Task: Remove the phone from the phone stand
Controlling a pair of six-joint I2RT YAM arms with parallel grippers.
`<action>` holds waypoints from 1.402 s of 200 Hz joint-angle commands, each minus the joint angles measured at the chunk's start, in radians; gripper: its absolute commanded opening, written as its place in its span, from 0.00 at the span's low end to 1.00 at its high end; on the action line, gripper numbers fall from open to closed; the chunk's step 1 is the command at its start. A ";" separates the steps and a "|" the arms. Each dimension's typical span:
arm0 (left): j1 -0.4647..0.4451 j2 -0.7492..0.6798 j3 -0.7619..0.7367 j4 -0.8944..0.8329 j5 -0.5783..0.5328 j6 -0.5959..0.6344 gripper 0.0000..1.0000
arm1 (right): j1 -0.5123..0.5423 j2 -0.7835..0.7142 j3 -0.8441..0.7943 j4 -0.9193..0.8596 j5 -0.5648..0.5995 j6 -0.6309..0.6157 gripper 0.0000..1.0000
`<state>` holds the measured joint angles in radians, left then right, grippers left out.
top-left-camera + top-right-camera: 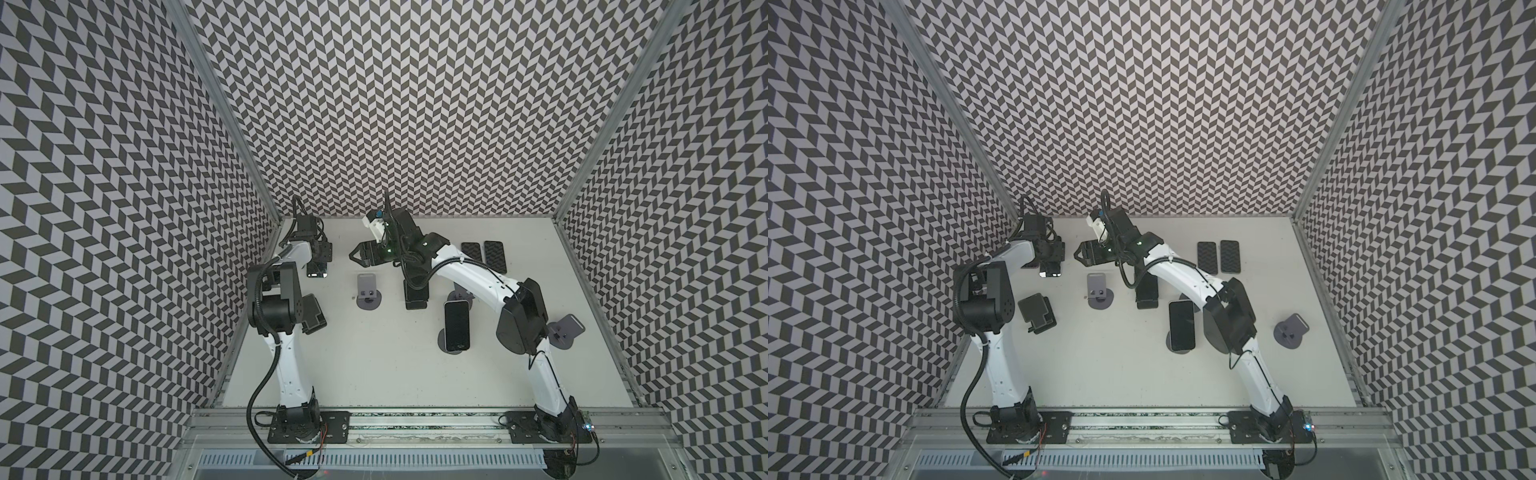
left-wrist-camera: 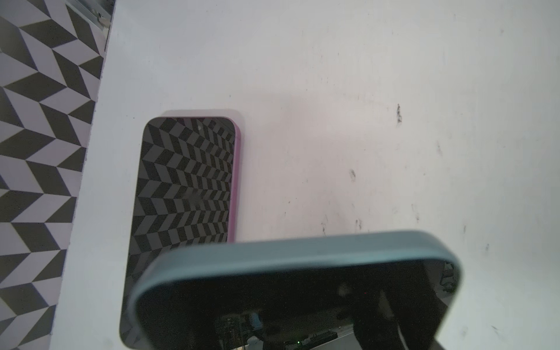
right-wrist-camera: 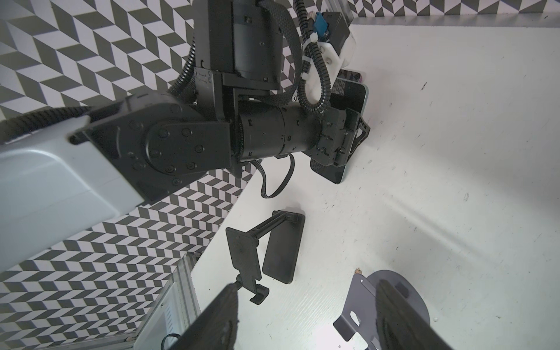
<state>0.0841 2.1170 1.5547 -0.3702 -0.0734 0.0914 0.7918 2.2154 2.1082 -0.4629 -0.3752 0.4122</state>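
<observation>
**A:** Which step is this?

**B:** The set-down, I'd say. At ten o'clock on the table (image 1: 374,374) the left tool (image 3: 348,142) is clamped on a teal-edged phone (image 2: 297,291), which is tilted and just beside a pink-edged phone (image 2: 185,181) lying flat. I can't tell whether its lower edge touches the table.

**A:** So what does the next move call for?

**B:** Laying it flat on bare table and letting go. From the wrist view it overlaps the pink one, so it probably needs shifting sideways first.

**A:** And the holders, left to right?

**B:** At nine o'clock a black clamp stand (image 1: 312,318) stands upright and empty. The grey stand (image 1: 368,291), just toward ten from centre, is empty too. The right tool (image 1: 356,255) hovers past it at eleven, its jaws apart with nothing between them. Just right of centre a dark-screened phone (image 1: 457,326) leans on its round-based stand (image 1: 455,351), likely the next one to lift. At one o'clock two phones (image 1: 471,254) lie flat side by side with no holder. The grey stand at three o'clock (image 1: 566,330) is bare.
</observation>
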 commanded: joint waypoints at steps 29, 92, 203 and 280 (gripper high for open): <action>0.013 0.030 0.065 -0.006 0.000 0.030 0.63 | 0.013 0.028 0.003 0.050 -0.008 0.006 0.69; 0.017 0.086 0.135 -0.047 -0.003 0.039 0.63 | 0.014 0.027 -0.002 0.038 0.002 -0.006 0.69; 0.022 0.149 0.217 -0.076 0.021 0.033 0.64 | 0.015 0.040 0.014 0.011 0.005 -0.014 0.70; 0.020 0.171 0.217 -0.084 0.029 0.024 0.64 | 0.015 0.046 0.014 0.007 -0.006 -0.020 0.70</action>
<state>0.0990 2.2490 1.7546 -0.4362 -0.0544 0.1116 0.8005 2.2574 2.1082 -0.4763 -0.3752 0.4065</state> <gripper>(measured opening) 0.718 0.698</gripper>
